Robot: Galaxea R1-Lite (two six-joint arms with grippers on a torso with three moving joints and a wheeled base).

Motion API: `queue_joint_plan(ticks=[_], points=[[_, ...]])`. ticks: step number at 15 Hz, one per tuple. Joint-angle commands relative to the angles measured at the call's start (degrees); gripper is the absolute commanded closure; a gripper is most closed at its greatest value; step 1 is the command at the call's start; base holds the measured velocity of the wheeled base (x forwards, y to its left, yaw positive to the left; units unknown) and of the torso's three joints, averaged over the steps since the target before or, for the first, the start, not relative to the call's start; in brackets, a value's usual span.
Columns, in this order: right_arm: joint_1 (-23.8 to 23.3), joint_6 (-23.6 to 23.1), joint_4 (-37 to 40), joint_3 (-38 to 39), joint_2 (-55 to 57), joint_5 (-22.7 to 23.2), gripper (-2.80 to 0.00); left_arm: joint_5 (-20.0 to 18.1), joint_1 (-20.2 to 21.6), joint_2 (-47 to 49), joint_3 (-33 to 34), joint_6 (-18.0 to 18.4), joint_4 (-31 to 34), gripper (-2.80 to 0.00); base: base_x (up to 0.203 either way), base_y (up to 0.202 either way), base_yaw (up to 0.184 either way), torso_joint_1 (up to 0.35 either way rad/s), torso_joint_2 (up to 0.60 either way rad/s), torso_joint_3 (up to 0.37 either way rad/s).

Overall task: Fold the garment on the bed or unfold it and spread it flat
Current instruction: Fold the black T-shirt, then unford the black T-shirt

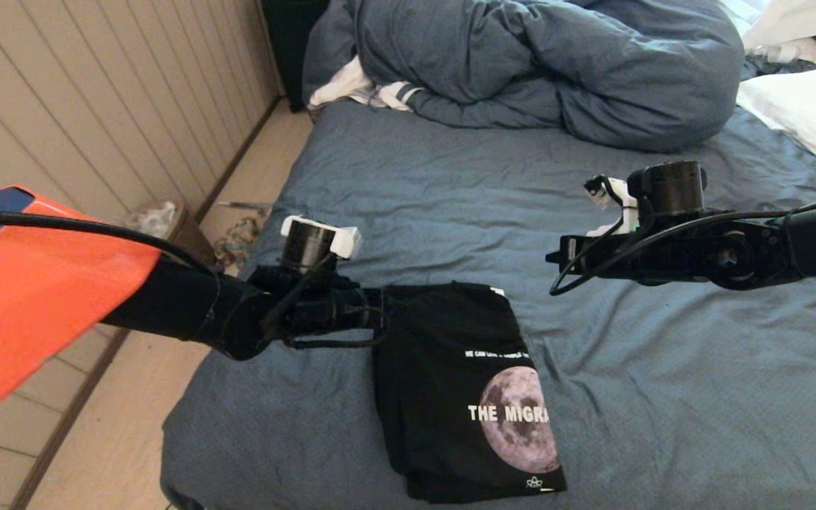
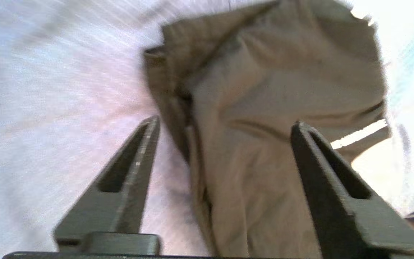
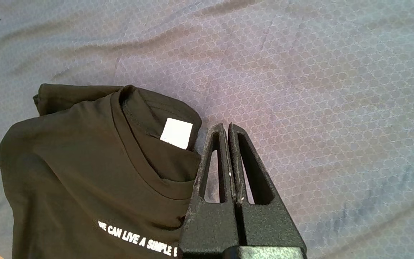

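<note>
The garment (image 1: pixel 465 397), a black T-shirt, lies folded into a narrow stack at the near edge of the bed (image 1: pixel 663 397), print side up. Legible print: "THE MIGRA", cut off at the fold across a moon graphic; the right wrist view reads "WE CAN LIVE A SIMPLE". A blank white neck label (image 3: pixel 176 133) shows inside the collar.

The left claw (image 2: pixel 225 124) hangs over the stack's far left corner, fingers spread wide and holding nothing; this suggests a release after a fold. The right claw (image 3: pixel 227 126) is fully closed and empty, tilted down above the sheet just beside the collar. A bunched duvet (image 1: pixel 535 64) lies farthest back.
</note>
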Motion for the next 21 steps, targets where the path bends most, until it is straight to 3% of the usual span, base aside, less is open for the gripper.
queue_joint_plan(ticks=[1, 2, 3, 9, 13, 17, 21], points=[[0.0, 0.1, 0.3, 0.2, -0.7, 0.1, 0.0, 0.0, 0.7, -5.0, 2.1, -0.1, -0.1, -2.8, 0.0, 0.0, 0.0, 0.0, 0.0, 0.0], [-0.1, 0.1, 0.4, 0.6, -1.2, 0.1, 0.0, 0.0, 1.1, -7.3, 3.9, 0.0, 0.0, -2.8, 0.0, 0.0, 0.0, 0.0, 0.0, 0.0], [-0.2, 0.1, 0.3, 1.9, -2.1, 0.1, 0.0, 0.0, 1.4, -10.0, 6.0, 0.0, 0.1, 0.0, 0.0, 0.0, 0.0, 0.0, 0.0, 0.0], [-0.4, 0.1, 0.6, 10.8, -12.6, 0.0, 0.0, 0.1, 5.2, -28.7, 18.7, 0.4, 2.8, 0.0, 0.0, 0.0, 0.0, 0.0, 0.0, 0.0], [-0.3, 0.0, 3.2, 21.4, -29.2, -0.1, 0.0, 0.9, 8.9, -46.9, 26.0, 0.6, 8.3, 0.0, 0.0, 0.0, 0.0, 0.0, 0.0, 0.0], [-0.4, 0.0, 9.2, 33.1, -52.0, -0.5, 0.0, 8.2, 10.0, -70.1, 34.5, 1.7, 17.1, 0.0, 0.0, 0.0, 0.0, 0.0, 0.0, 0.0], [-0.4, 0.0, 23.2, 38.8, -74.6, -1.9, 0.0, 16.5, 10.3, -90.0, 35.8, 2.5, 37.2, 0.0, 0.0, 0.0, 0.0, 0.0, 0.0, 0.0]])
